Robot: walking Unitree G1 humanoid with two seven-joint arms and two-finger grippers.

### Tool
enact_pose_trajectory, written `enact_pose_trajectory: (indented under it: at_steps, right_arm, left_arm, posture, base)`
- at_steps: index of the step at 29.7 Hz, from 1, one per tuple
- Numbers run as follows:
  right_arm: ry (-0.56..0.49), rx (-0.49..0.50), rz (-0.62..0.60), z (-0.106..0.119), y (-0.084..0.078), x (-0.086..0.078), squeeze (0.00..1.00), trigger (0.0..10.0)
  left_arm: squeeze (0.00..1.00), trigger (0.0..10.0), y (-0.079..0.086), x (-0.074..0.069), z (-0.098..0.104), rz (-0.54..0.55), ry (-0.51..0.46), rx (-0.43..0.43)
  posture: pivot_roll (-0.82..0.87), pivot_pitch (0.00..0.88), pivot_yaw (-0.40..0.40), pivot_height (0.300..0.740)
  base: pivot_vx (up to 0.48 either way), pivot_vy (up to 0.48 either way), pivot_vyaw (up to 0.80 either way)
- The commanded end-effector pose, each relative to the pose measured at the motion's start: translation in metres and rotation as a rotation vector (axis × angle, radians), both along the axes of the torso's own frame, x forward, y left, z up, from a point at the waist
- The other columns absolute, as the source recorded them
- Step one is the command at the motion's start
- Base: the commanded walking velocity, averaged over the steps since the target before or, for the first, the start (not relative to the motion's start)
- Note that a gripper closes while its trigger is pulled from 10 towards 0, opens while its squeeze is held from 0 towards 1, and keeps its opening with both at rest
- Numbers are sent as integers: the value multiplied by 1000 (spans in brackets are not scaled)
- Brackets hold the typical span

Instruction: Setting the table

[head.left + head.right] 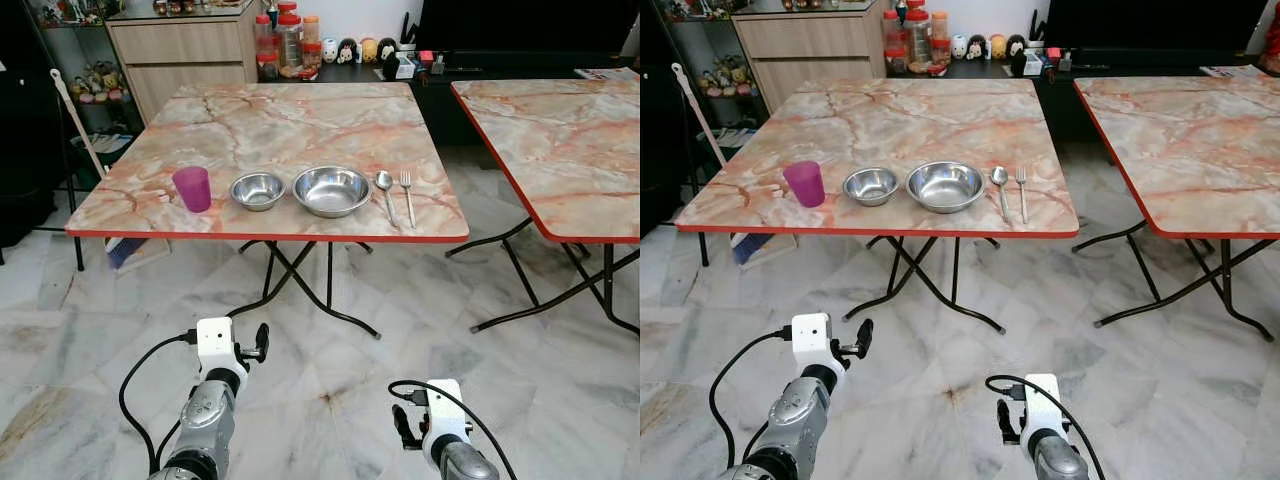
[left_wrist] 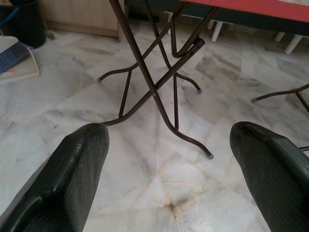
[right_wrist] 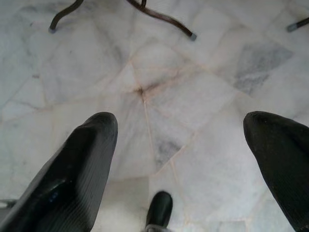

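Observation:
On the near edge of a marble-patterned folding table (image 1: 290, 120) stands a row: a purple cup (image 1: 192, 188), a small steel bowl (image 1: 257, 190), a larger steel bowl (image 1: 331, 190), a spoon (image 1: 386, 192) and a fork (image 1: 407, 192). Both arms hang low over the floor in front of the table, well short of it. My left gripper (image 2: 169, 137) is open, its fingers (image 2: 72, 169) spread wide towards the table's crossed legs. My right gripper (image 3: 181, 128) is open too and faces bare floor tiles. Neither holds anything.
A second, similar table (image 1: 560, 130) stands to the right with a gap between. Behind are a wooden cabinet (image 1: 180, 50), jars (image 1: 285, 45) and figurines on a dark shelf. A broom (image 1: 75, 120) leans at the left. Crossed metal legs (image 1: 300, 280) sit beneath the table.

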State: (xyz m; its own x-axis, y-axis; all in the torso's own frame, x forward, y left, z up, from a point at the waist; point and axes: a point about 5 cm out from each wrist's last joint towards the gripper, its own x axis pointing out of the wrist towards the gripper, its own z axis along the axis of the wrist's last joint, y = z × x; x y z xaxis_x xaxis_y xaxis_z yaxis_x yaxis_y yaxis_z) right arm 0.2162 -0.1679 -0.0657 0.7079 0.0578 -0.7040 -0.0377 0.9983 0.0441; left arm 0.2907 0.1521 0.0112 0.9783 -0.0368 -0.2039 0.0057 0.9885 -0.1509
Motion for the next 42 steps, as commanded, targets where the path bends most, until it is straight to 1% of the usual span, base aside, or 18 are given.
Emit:
enact_pose_trajectory:
  at_steps: [1,4,6,7,10,11,12,13,14,15,18,27,28,29,30,31,36,42]
  right_arm:
    - [40,-2,26,-4,1,-5,0,10000]
    - [36,-18,40,-4,2,-5,0,10000]
    - [36,-18,39,-4,2,-5,0,10000]
    - [28,-17,21,-2,2,-3,0,10000]
    - [17,-2,0,-1,3,-1,0,10000]
    - [11,1,-2,-1,3,0,827,10000]
    - [5,6,-2,0,3,0,1000,10000]
    - [-7,19,2,1,5,1,1000,10000]
    - [-7,19,2,1,5,1,1000,10000]
    - [-10,20,7,1,5,1,1000,10000]
    - [-17,20,-14,2,3,3,1000,10000]
    - [-13,11,-3,1,2,2,1000,10000]
    - [-7,7,-4,1,2,1,988,10000]
    - [4,19,-10,0,3,0,988,10000]
    - [10,36,-13,-1,4,-1,184,10000]
    - [13,44,-8,-1,5,-2,0,10000]
    - [10,34,-9,-1,4,-1,0,10000]
    - [27,10,-12,-2,1,-3,0,10000]
  left_arm:
    - [0,10000,2,6,8,21,-40,-25]
    - [0,10000,1,8,12,22,-69,-40]
    - [0,10000,1,8,12,21,-70,-40]
    - [0,10000,1,13,18,21,-89,-45]
    - [0,10000,-1,16,20,1,-88,-44]
    - [153,10000,-3,15,18,-15,-74,-45]
    - [1000,10000,-4,13,14,-23,-50,-38]
    - [1000,10000,-7,7,5,-51,7,-42]
    - [1000,10000,-7,7,5,-51,7,-42]
    - [1000,10000,-8,4,1,-63,27,-38]
    - [1000,10000,-10,-2,-4,-62,39,-44]
    - [1000,10000,-10,1,-1,-32,25,-36]
    - [0,10000,-10,2,0,-30,20,-35]
    - [0,10000,-10,3,1,-28,14,-32]
    - [0,10000,-9,3,2,-24,9,-30]
    - [0,10000,-9,4,2,-20,6,-29]
    - [0,10000,-3,8,8,21,-24,-46]
    - [0,10000,-5,12,12,21,-33,-51]
  posture:
    - [103,0,-22,740]
    - [103,0,-22,740]
    - [103,0,-22,740]
    - [94,0,-19,740]
    - [93,0,-17,740]
    - [93,0,-17,740]
    - [92,0,-17,740]
    - [87,0,-16,740]
    - [87,0,-16,740]
    - [81,0,-14,740]
    - [80,0,-12,740]
    - [88,0,-21,740]
    - [89,0,-22,740]
    - [89,0,-22,740]
    - [86,0,-21,740]
    - [86,0,-21,740]
    - [77,0,-20,740]
    - [74,0,-18,740]
  base:
    - [0,0,0]
    - [0,0,0]
    - [0,0,0]
    - [0,0,0]
    - [0,0,0]
    - [0,0,0]
    - [0,0,0]
    - [0,0,0]
    - [0,0,0]
    - [0,0,0]
    - [0,0,0]
    - [0,0,0]
    - [0,0,0]
    - [0,0,0]
    - [0,0,0]
    - [0,0,0]
    - [49,0,0]
    - [248,0,0]
